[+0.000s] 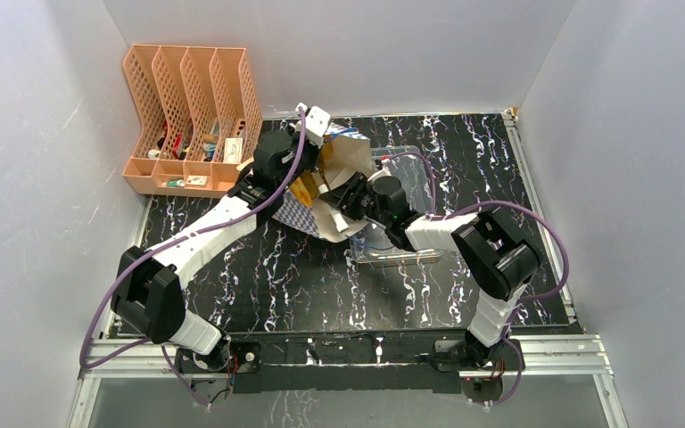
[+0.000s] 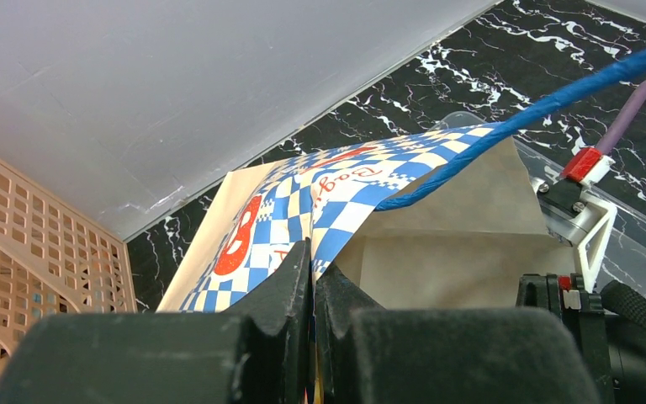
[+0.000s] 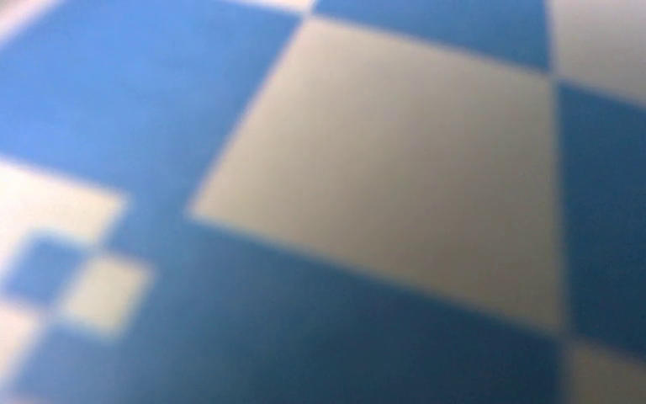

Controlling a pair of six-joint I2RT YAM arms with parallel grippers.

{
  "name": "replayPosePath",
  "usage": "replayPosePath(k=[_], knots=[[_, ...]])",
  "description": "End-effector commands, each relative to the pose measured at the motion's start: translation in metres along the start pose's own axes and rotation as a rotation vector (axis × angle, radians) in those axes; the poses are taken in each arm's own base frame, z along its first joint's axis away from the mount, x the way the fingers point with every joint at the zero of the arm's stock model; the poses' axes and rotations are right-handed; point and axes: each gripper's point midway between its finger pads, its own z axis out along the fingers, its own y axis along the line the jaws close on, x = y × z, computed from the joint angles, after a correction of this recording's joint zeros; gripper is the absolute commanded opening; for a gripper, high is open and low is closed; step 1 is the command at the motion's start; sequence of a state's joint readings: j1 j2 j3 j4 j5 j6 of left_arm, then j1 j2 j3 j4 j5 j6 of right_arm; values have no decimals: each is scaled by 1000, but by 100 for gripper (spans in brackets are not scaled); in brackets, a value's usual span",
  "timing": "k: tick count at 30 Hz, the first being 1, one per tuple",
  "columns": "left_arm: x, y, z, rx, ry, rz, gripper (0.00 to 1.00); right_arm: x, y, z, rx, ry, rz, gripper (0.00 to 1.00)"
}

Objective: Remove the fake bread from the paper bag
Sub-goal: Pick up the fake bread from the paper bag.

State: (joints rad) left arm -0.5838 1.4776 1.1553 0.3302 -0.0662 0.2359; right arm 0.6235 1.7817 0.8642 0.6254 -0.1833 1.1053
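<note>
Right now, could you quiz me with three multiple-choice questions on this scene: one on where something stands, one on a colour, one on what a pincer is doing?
1. Where does the peach mesh organizer stand?
A. At the far left corner of the table
B. At its near right corner
C. At its middle

2. What colours are the checks on the paper bag?
A. Red and green
B. Blue and white
C. Black and yellow

3. What is the left pincer doing?
A. Hanging wide open
B. Shut on the paper bag's edge
C. Holding metal tongs

Answers:
1 A, since the top view shows it by the back wall on the left.
2 B, since both wrist views show blue and white squares.
3 B, since the left wrist view shows its fingers closed with checkered paper pinched between them.
</note>
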Motion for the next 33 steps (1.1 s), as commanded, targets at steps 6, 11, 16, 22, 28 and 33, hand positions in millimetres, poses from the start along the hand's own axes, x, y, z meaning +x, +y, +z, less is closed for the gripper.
replayPosePath(k=[6,11,16,22,28,33], knots=[[-24,-5,-7,25,-64,-20,0,-26,57,0,-201,-67,-17,5],[-25,-6,-8,26,-67,-23,0,-24,59,-1,-219,-56,-20,21],[-26,-8,-8,33,-64,-25,0,-26,59,6,-224,-57,-7,51],[-22,-14,-3,46,-57,-27,0,-30,60,9,-219,-67,-5,7],[-20,-13,-2,37,-55,-22,0,-32,65,0,-233,-80,-12,0],[-22,-7,-1,3,-64,-26,0,-29,63,-8,-222,-75,-18,0]])
